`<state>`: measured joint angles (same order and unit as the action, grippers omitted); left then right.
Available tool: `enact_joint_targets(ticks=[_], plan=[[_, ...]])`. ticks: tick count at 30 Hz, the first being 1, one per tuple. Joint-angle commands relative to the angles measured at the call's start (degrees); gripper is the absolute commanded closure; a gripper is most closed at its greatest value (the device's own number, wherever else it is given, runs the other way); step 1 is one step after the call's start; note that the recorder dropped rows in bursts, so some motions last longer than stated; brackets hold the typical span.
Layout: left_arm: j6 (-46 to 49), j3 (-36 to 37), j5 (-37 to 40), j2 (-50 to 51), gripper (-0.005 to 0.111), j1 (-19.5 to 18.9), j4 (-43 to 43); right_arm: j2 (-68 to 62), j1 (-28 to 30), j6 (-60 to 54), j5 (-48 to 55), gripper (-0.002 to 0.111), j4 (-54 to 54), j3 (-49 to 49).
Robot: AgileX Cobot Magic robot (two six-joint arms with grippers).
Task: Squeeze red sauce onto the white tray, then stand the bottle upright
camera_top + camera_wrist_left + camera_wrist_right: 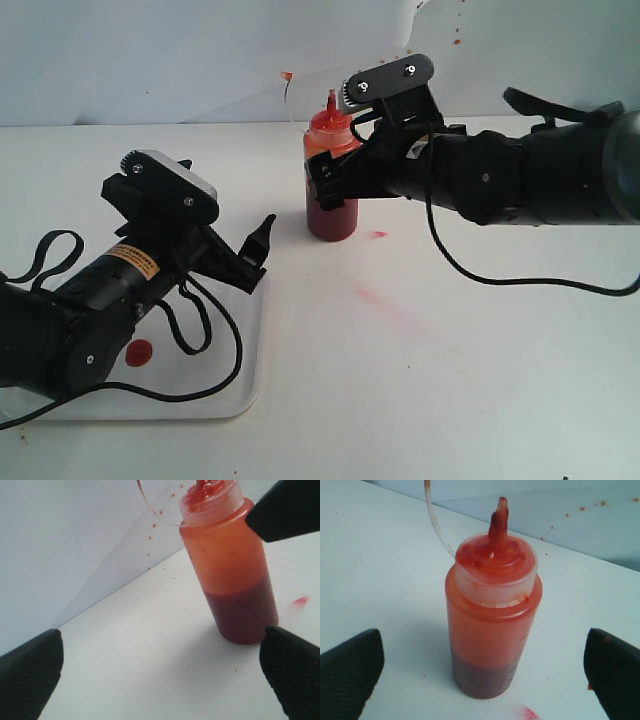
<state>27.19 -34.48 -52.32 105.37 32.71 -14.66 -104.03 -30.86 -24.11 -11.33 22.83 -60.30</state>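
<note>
Exterior view
- Bottle (332, 200): stands upright on the table, long axis vertical, nozzle up, dark sauce in the lower part.
- Right gripper (338, 178): reaches in level from the right and brackets the bottle's body; jaws spread wide, gripping nothing.
- Left gripper (258, 255): left of the bottle and nearer the camera, fingertips aimed toward it; jaws wide open, empty.
- Tray (215, 392): well left of the bottle, under the left arm.
- Red sauce (139, 352): one round blob on the tray, far from the bottle.
- Red dash (379, 234): on the table just right of the bottle's base.
- Pink smear (380, 300): on the table, on the camera's side of the bottle.

Left wrist view
- Bottle (232, 580): ahead of the open fingers (30, 672), clear of them, upright on its base.
- Dark tip by the bottle's shoulder: probably a finger of the other gripper.

Right wrist view
- Bottle (492, 615): centred between the two fingers (615, 670), a gap on each side, no contact visible.
- Cap tether: thin strand rising to the left of the nozzle.

Judgement
- Progress: sauce lies on the tray and the bottle stands, so both steps look done.
- Nearer arm: the right.
- Next move: likely a straight pull-back along the arm's own line; any sideways drift could tip the bottle.
</note>
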Motion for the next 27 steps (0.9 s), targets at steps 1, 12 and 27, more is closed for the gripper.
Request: enact_joint_targets(ticks=[1, 12, 27], plan=[[-0.85, 0.16, -0.1, 0.07, 0.002, -0.11, -1.61, 5.78, -0.06, -0.09, -0.63, 0.003, -1.45, 4.6], [-1.64, 0.16, 1.08, -1.42, 0.061, -0.11, -7.34, 26.67, 0.42, 0.4, -9.35, 0.003, -4.88, 25.54], [-15.18, 1.85, 28.4, -34.86, 0.107, -0.11, 1.71, 43.79, 0.69, 0.68, -15.66, 0.003, -2.74, 34.25]])
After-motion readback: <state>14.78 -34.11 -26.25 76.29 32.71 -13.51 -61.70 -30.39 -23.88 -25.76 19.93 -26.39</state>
